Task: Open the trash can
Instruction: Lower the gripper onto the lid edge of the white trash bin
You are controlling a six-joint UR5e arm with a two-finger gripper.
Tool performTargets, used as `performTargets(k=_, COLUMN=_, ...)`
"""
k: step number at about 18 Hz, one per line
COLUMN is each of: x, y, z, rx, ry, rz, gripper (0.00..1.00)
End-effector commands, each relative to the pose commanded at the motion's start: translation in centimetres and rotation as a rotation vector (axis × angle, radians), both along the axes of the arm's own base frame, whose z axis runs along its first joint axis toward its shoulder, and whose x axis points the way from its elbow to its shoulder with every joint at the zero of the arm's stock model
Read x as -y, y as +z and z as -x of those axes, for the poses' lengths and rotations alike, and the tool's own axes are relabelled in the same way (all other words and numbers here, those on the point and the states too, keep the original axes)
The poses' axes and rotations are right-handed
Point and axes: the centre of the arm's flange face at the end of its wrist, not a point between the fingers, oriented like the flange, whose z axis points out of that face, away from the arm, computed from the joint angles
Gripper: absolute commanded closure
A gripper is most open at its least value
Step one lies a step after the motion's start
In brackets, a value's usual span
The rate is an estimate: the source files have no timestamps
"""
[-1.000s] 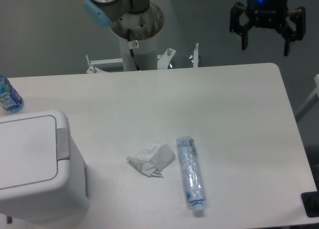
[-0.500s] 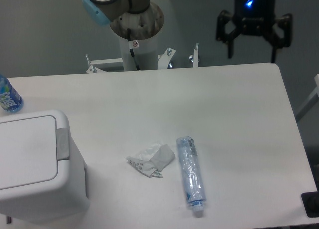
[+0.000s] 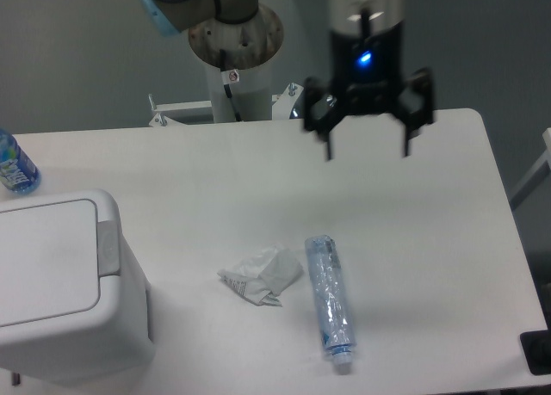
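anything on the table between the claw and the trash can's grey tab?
Camera view: the crumpled wrapper lies just below that line from claw to trash can; otherwise bare table.

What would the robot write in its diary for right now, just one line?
phase: approach | gripper: open, empty, above table | trash can: lid shut, untouched | nearby: crumpled paper, plastic bottle

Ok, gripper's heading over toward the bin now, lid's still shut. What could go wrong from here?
The open gripper hangs above the table, far right of the trash can. A low path left could sweep the crumpled wrapper or roll the lying plastic bottle. The grey push tab is narrow, so a finger might miss it and press the lid instead. The bin sits at the table's corner; a hard push may shift it.
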Motion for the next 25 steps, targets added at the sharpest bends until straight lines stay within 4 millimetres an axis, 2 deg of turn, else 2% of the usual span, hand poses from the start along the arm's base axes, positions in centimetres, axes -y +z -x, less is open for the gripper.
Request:
performTargets(k=4, x=-2.0, y=-1.0, z=-1.7, rx=0.176, ry=0.03, rz=-0.104, gripper=0.0)
performTargets(k=7, x=-4.5, y=-2.2, z=-4.5, rx=0.218, ry=-0.01, rz=-0.097, gripper=0.0)
performTargets(k=10, x=-6.0, y=-3.6, z=-5.4, rx=0.256, ry=-0.028, rz=-0.087, gripper=0.0)
performTargets(k=12, x=-7.4, y=-4.5, z=-7.0, rx=0.291, ry=-0.069, rz=-0.09, gripper=0.0)
performTargets(k=14, x=-7.9, y=-5.4, z=-7.1, rx=0.304, ry=-0.069, rz=-0.08, gripper=0.0)
performTargets(k=16, x=-8.5, y=-5.6, z=-8.1, rx=0.306, ry=-0.087, rz=-0.076, gripper=0.0)
performTargets(k=25, x=-9.9, y=-6.6, z=-9.2, rx=0.31, ry=-0.103, rz=-0.075, gripper=0.0)
